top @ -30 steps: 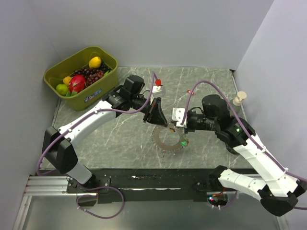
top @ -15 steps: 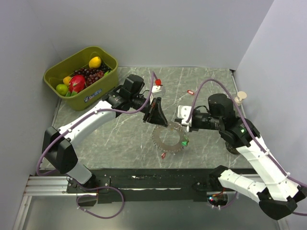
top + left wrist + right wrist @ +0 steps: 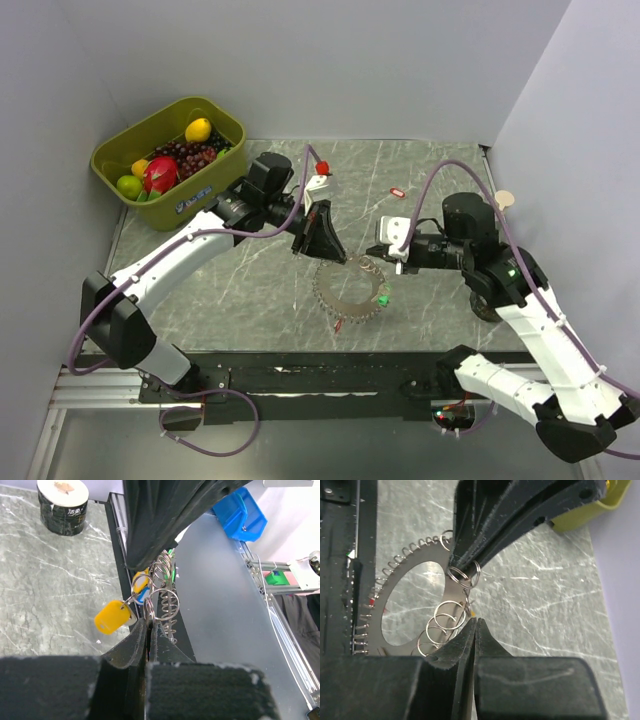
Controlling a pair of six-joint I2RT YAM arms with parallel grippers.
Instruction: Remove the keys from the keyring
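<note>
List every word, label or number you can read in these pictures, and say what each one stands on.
Roll: pale print on its dark side band, too blurred to read.
Green bin: white sticker on its front wall, too small to read.
No other text shows in any view, so nothing can be quoted.

One high fixed view, two close wrist views.
Looked down steeply from above and behind the arm bases, far enough to take in the whole table (image 3: 260,300). Rode the left wrist, faced past the left gripper (image 3: 148,624) toward the table's near right edge. Rode the right wrist, faced past the right gripper (image 3: 476,625) leftward toward the bin (image 3: 615,505). Shared the keyring (image 3: 395,580) and both gripper tips across all three.
</note>
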